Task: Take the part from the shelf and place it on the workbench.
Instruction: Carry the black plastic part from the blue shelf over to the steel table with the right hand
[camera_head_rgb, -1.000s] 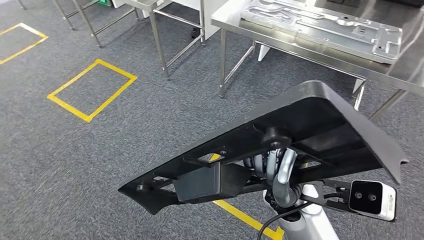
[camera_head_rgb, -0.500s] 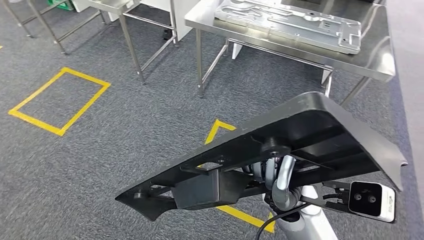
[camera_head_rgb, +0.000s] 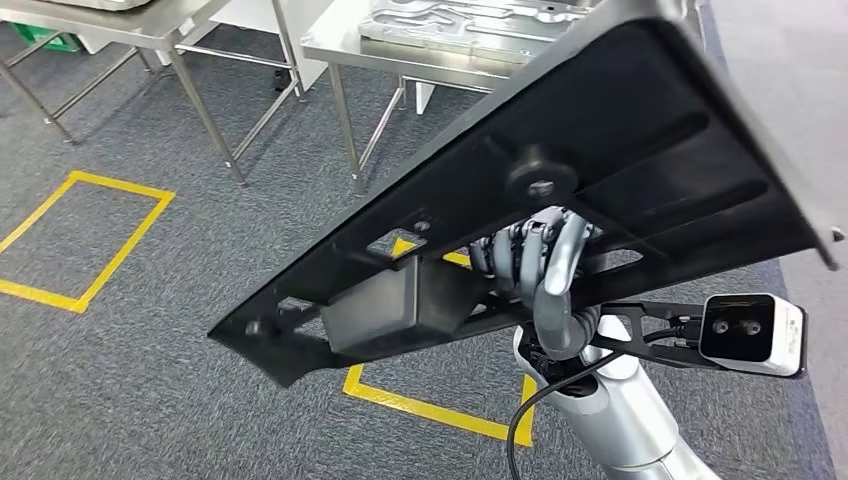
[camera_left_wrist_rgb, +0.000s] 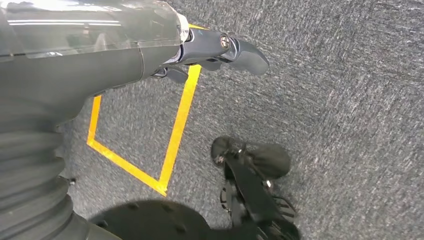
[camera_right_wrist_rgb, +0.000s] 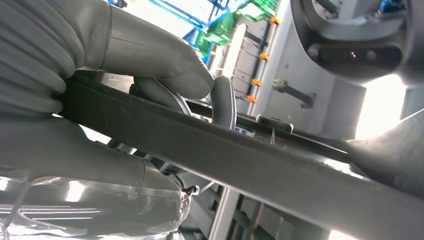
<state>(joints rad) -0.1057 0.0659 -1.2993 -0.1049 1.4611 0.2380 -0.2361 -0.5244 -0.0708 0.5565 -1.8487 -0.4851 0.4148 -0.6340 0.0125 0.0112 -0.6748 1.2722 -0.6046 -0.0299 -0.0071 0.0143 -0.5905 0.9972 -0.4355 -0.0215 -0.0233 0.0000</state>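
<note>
Black part (camera_head_rgb: 600, 150) gripped by right hand (camera_head_rgb: 545, 270), fingers (camera_right_wrist_rgb: 165, 75) wrapped on its rib; long axis points far-right toward the table (camera_head_rgb: 340, 48). Left hand (camera_left_wrist_rgb: 220, 47) empty, fingers loosely apart.

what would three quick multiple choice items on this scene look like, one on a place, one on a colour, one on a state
1. Where does the silver metal plate lie?
A. on the steel workbench
B. on the carpet
C. in the left hand

2. What colour is the tape outlining squares on the floor?
A. red
B. yellow
C. white

3. What is the right hand doing?
A. hanging free
B. pressing on the workbench
C. gripping the black part

Answers:
1 A: the silver metal plate rests on top of the steel workbench beyond the robot.
2 B: the tape on the grey carpet is yellow.
3 C: in the head view the fingers of the right hand wrap a rib on the underside of the black part, which is held up at a tilt.
</note>
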